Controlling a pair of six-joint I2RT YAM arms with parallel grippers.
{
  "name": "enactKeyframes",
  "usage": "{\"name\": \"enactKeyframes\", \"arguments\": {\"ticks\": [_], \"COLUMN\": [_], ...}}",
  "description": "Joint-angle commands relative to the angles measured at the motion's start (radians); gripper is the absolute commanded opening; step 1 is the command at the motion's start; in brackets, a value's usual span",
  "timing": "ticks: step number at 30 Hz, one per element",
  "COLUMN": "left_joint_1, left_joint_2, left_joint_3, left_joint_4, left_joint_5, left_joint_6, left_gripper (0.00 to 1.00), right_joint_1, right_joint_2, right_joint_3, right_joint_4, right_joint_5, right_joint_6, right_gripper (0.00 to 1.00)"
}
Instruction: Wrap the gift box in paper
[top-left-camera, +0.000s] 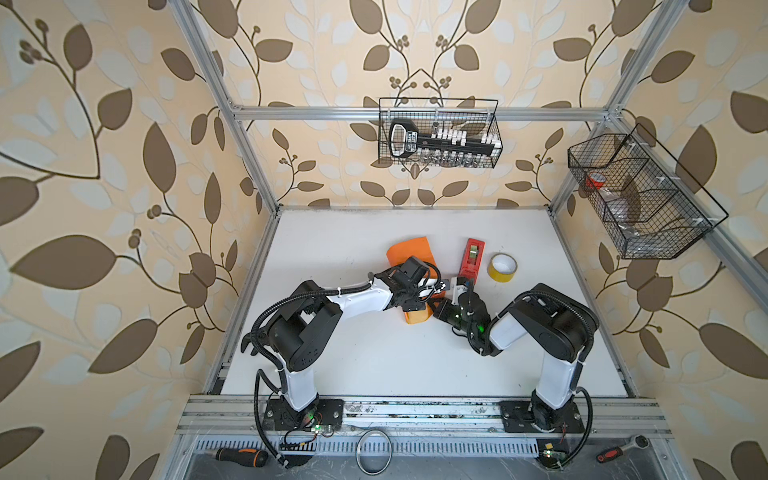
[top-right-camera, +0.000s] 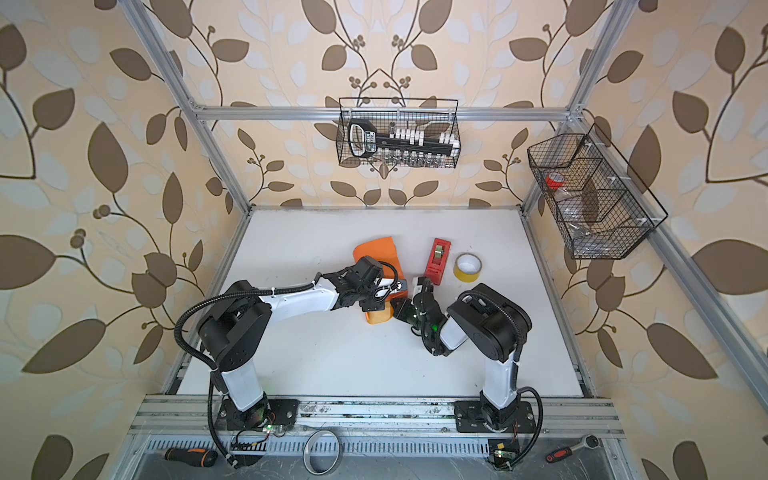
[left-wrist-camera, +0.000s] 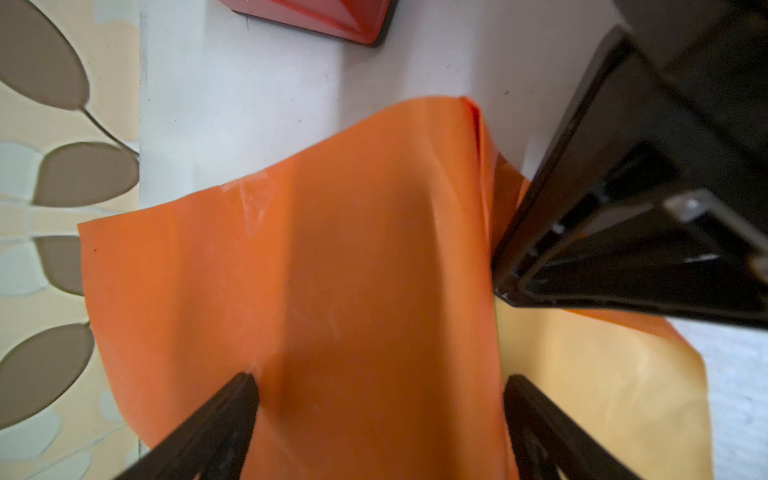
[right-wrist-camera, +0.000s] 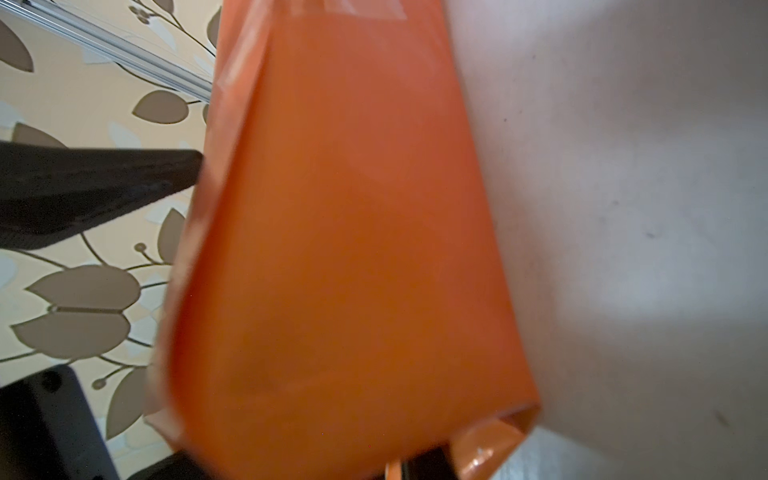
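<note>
Well, we think the wrapping is about half done. The paper (top-left-camera: 409, 249) lies on the desk (top-left-camera: 374, 353), right under the left tool (left-wrist-camera: 380, 386) and up against the tip of the right tool (left-wrist-camera: 513, 286), so it sits between the two. We cannot see the gift box at all. We guess it is tucked inside, because the paper is folded over something. The left tool has its fingers spread wide, one on each side of the orange fold, and it holds the paper bundle between them. The right tool has its fingers pressed close together at the side edge of the paper, and it looks like it is pinching that edge, though its tips are partly hidden. The long fold over the top looks done. A small shiny patch (left-wrist-camera: 249, 203) on it may be sticky tape, but we are not sure. The two ends look open and loose. We think they need folding in and sticking down. The red tape holder (top-left-camera: 471, 257) and the yellow tape roll (top-left-camera: 502, 267) wait just past the right tool. The paper is bright orange and shiny outside. It is soft yellow-tan inside, which shows at the open end nearest the tools. It looks thin, wavy and a bit floppy.
</note>
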Motion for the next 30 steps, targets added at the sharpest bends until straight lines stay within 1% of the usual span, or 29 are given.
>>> {"name": "enactKeyframes", "arguments": {"ticks": [1,7,11,18,30], "left_joint_1": [-0.01,-0.01,-0.01,-0.01,-0.009], "left_joint_2": [0.023,0.023,0.025,0.026,0.025], "left_joint_3": [0.011,0.014,0.016,0.019,0.023], "left_joint_4": [-0.084,-0.084,-0.084,-0.087,-0.091], "left_joint_5": [0.031,0.03,0.029,0.029,0.029], "left_joint_6": [0.019,0.016,0.017,0.017,0.014], "left_gripper": [0.93,0.93,0.93,0.93,0.93], "right_joint_1": [-0.019,-0.066,-0.079,-0.085,-0.114], "right_joint_2": [-0.018,-0.128,-0.189,-0.151,-0.086], "right_joint_3": [-0.003,-0.033,-0.047,-0.028,0.01], "right_joint_4": [-0.088,-0.077,-0.14,-0.154,-0.167], "right_joint_5": [-0.012,-0.123,-0.136,-0.145,-0.139], "right_joint_6": [0.004,-0.024,-0.056,-0.068,-0.104], "right_gripper": [0.14,0.2,0.19,0.13,0.1]}}
